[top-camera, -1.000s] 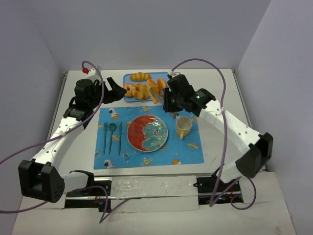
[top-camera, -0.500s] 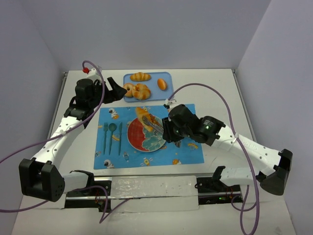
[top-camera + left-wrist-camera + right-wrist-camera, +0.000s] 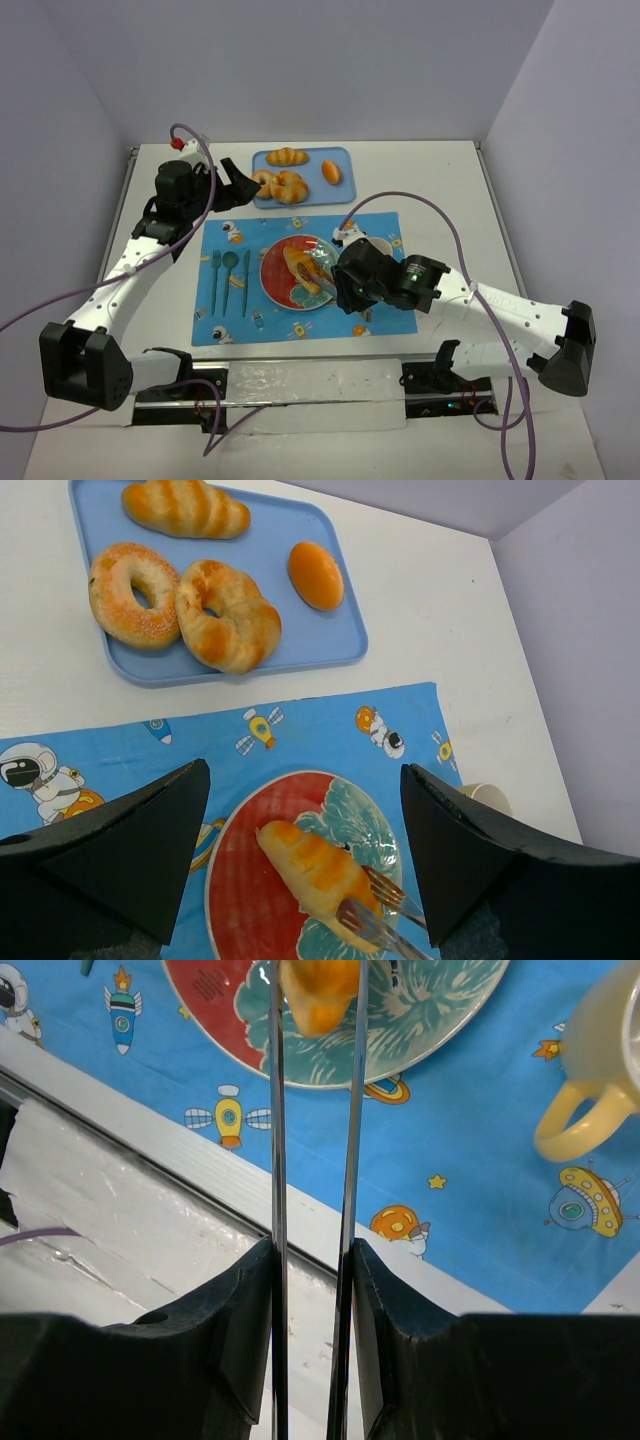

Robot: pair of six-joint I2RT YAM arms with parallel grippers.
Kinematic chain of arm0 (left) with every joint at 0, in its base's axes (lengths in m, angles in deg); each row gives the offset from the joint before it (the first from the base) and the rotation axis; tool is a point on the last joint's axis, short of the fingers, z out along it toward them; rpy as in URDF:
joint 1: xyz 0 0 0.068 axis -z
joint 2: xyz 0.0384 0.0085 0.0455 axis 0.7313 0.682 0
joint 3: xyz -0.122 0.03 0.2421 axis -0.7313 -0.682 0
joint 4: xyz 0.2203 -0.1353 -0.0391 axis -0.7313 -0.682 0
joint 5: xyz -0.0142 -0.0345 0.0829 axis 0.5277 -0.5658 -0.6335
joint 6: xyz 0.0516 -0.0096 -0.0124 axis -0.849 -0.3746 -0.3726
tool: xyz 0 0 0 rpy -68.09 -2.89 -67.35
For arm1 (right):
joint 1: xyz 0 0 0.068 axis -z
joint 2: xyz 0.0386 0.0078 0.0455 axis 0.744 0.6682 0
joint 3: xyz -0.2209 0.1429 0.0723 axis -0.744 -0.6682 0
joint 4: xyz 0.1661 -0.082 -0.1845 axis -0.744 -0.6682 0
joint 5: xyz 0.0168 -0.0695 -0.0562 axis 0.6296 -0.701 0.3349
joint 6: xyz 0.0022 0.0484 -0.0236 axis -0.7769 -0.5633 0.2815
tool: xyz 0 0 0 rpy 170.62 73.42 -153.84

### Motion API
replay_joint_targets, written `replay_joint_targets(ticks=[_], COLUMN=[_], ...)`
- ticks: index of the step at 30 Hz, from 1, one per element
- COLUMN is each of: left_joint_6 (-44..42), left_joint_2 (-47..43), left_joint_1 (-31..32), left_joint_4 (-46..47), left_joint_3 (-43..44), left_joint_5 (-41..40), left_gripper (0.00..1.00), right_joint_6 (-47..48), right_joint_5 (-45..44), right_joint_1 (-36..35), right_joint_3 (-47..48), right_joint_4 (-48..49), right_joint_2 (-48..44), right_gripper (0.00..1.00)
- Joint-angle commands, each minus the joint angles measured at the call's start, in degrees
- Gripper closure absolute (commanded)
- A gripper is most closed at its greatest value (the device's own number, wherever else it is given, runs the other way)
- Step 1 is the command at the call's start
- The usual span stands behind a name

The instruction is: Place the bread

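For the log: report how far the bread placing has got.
Done: the bread lies on the plate, off the tray. In hand: the right claw grips tongs that clasp its end. To do: open the tongs and withdraw. The left claw hangs open, idle.

The bread (image 3: 314,870) has a ridged, faintly glossy crust. The plate (image 3: 235,880) looks glazed; the thin arms (image 3: 353,1110) of the tongs in the right end effector (image 3: 352,895) are polished metal.

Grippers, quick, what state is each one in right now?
Left gripper: open, holding nothing.
Right gripper: closed on the tongs, which pinch the bread.
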State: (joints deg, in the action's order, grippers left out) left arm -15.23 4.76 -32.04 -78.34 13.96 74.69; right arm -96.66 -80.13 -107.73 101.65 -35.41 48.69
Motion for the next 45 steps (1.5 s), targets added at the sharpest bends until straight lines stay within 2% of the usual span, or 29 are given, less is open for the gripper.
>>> replay_joint_targets(ticks=[1, 3, 6, 9, 15, 30, 39, 42, 45], left_joint_6=[-0.6, -0.6, -0.6, -0.6, -0.7, -1.0, -1.0, -1.0, -0.9], left_joint_2=[0.2, 0.2, 0.2, 0.2, 0.2, 0.3, 0.5, 0.6, 0.7], left_joint_1=[0.2, 0.2, 0.2, 0.3, 0.3, 0.6, 0.6, 0.6, 0.6], left_joint_4=[0.5, 0.5, 0.4, 0.4, 0.3, 0.1, 0.1, 0.1, 0.2], left_joint_3=[2.8, 2.8, 2.8, 2.9, 2.9, 3.0, 2.9, 2.9, 2.9], left_joint_5=[-0.5, -0.6, -0.6, -0.6, -0.6, -0.9, -1.3, -1.2, -1.1], left_gripper=[0.13, 0.13, 0.13, 0.13, 0.13, 0.13, 0.13, 0.13, 0.13], right_joint_6=[-1.1, -1.0, -1.1, -1.1, -1.1, -1.1, -0.9, 0.0, 1.6], right_joint_5=[-1.8, -1.8, -2.0, -2.0, -2.3, -4.1, -9.7, -11.6, -11.1], right_joint_1=[-1.1, -1.2, -1.6, -1.8, -2.6, -3.5, -3.4, -1.7, 3.9], right_joint_3=[0.1, 0.2, 0.5, 0.5, 0.9, 3.0, 8.2, 10.4, 11.5], right_joint_4=[3.6, 3.5, 3.0, 2.6, 1.8, -1.3, -4.8, -5.2, -4.4], right_joint_2=[0.1, 0.2, 0.4, 0.5, 0.6, -0.6, -2.7, -2.8, -2.9], right_gripper=[0.84, 0.81, 0.68, 0.6, 0.49, 0.43, 0.4, 0.39, 0.38])
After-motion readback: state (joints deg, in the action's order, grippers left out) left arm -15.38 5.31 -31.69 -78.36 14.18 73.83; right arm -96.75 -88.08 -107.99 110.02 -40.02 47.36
